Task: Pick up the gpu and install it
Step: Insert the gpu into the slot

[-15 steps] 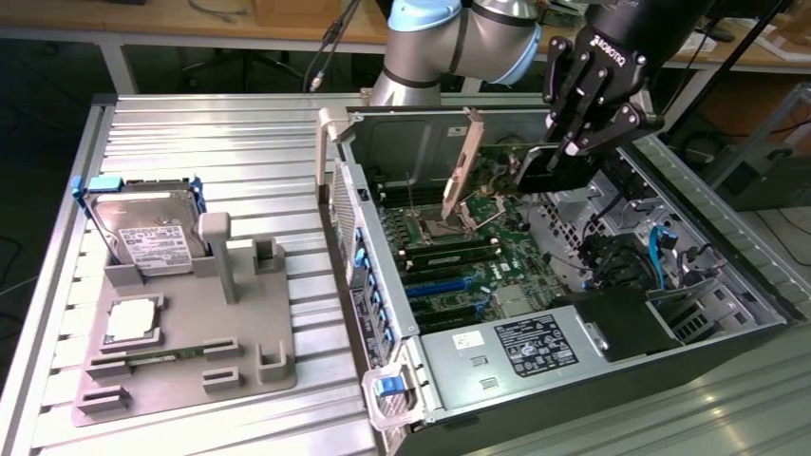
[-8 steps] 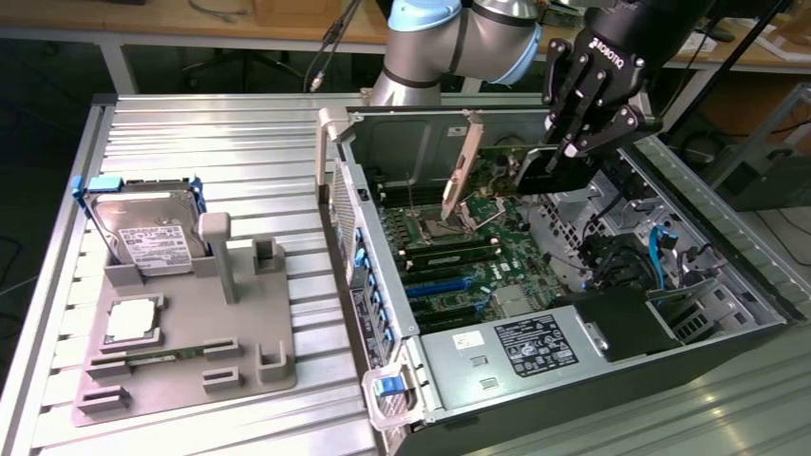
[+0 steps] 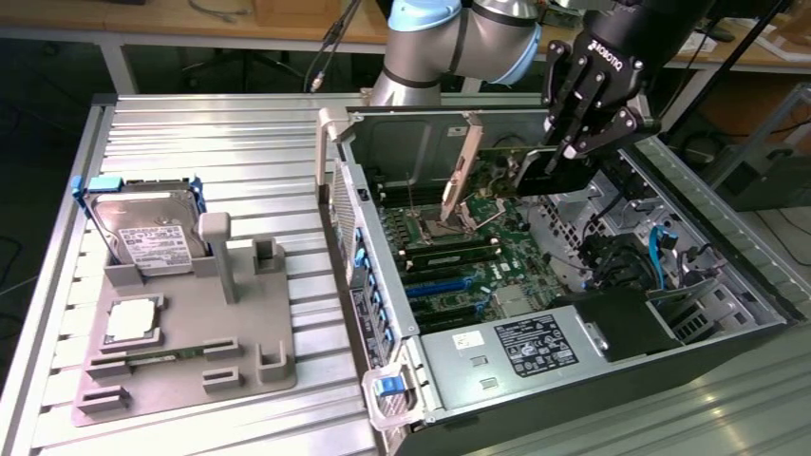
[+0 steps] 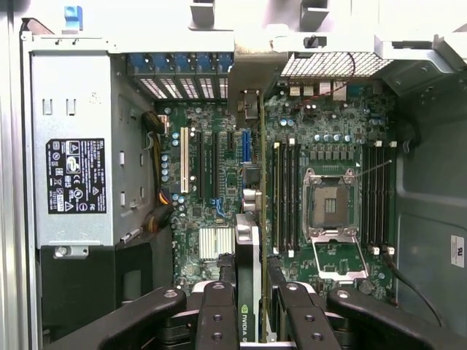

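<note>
One card — the gpu (image 3: 503, 174) (image 4: 248, 251) — is pinched edge-on between my gripper's (image 3: 561, 160) (image 4: 248, 321) fingers (image 4: 217, 306), and I see it held above the open case (image 3: 709, 249), well clear of the motherboard (image 3: 472, 256) (image 4: 332, 146).

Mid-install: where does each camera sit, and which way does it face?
Exterior view: off the arm, raised, looking down on the table and open computer case; shows the arm and the gripper shut on the gpu.
Wrist view: on the wrist, looking past the fingers into the case at the motherboard; the fingers flank the gpu's edge.
Shared: gripper, gpu, motherboard, power supply.
</note>
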`<state>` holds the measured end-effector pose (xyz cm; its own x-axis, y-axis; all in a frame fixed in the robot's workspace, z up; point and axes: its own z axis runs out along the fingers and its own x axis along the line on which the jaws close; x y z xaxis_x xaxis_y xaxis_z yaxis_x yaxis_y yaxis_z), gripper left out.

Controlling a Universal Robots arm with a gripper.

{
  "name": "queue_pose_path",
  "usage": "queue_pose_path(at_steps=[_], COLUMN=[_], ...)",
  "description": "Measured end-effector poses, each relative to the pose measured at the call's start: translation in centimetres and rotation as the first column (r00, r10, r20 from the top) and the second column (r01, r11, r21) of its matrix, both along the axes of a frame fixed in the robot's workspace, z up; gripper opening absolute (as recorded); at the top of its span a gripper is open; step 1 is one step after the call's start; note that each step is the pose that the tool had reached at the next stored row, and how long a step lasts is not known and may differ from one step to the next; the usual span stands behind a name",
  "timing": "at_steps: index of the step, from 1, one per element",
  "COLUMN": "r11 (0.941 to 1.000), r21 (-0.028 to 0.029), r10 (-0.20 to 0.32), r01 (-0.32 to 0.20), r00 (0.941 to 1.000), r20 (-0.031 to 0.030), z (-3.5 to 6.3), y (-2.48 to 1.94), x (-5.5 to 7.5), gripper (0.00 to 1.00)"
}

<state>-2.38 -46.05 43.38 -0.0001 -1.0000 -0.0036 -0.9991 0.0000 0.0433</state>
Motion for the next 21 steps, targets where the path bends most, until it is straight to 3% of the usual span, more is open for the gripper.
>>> queue_pose_path(at_steps=[21], r11=[0.9999], r21=[0.0001], r10=[0.012], r01=[-0.012], r00=[0.9999], r20=[0.0000], z=[-0.07], y=[0.00], x=[0.00], gripper=[0.27])
